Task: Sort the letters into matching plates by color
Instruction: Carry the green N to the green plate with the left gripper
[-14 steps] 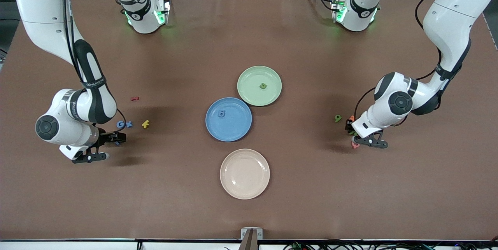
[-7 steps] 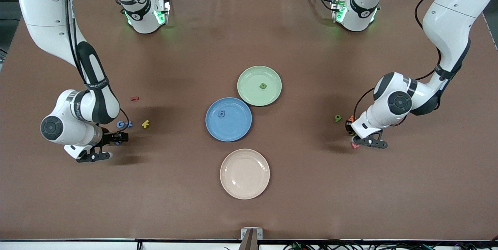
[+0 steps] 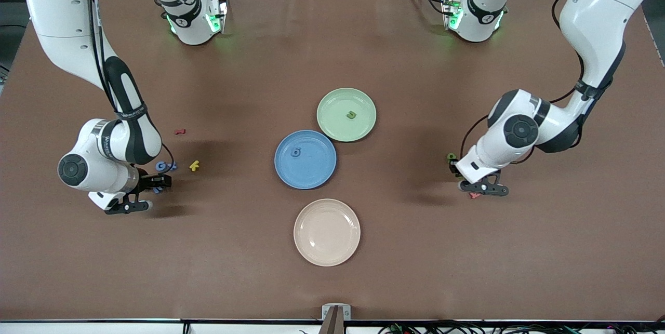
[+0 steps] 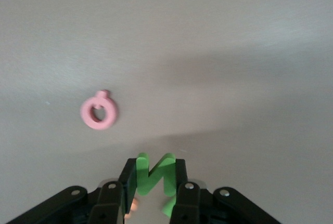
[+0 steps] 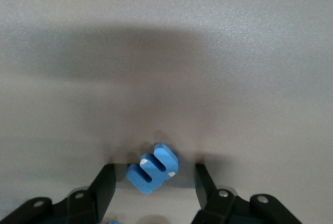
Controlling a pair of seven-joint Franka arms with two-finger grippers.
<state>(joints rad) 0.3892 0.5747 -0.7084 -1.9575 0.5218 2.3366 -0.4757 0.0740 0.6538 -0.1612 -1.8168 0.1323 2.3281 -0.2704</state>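
Left gripper (image 3: 460,177) sits low at the left arm's end of the table in my front view, with a green digit (image 3: 451,157) just beside it and a pink letter (image 3: 474,195) peeking out nearer the camera. Over at the right arm's end I see the right gripper (image 3: 156,184) down by two blue letters (image 3: 166,166) and a yellow letter (image 3: 194,165), with a dark red letter (image 3: 180,131) farther from the camera. Mid-table, the blue plate (image 3: 311,173) holds one blue digit (image 3: 295,152), the green plate (image 3: 332,116) holds one green letter (image 3: 351,114), and the cream plate (image 3: 327,232) lies nearest the camera.

On the left wrist view, I see the left gripper (image 4: 152,180) pinched narrow on a green N-shaped letter (image 4: 154,173), clear of the surface; the pink ring-shaped letter (image 4: 99,112) lies apart on the table.

On the right wrist view, the right gripper (image 5: 153,178) stands partly open astride a blue letter (image 5: 152,167) lying on the table, with both fingers (image 5: 104,182) still clear of it.
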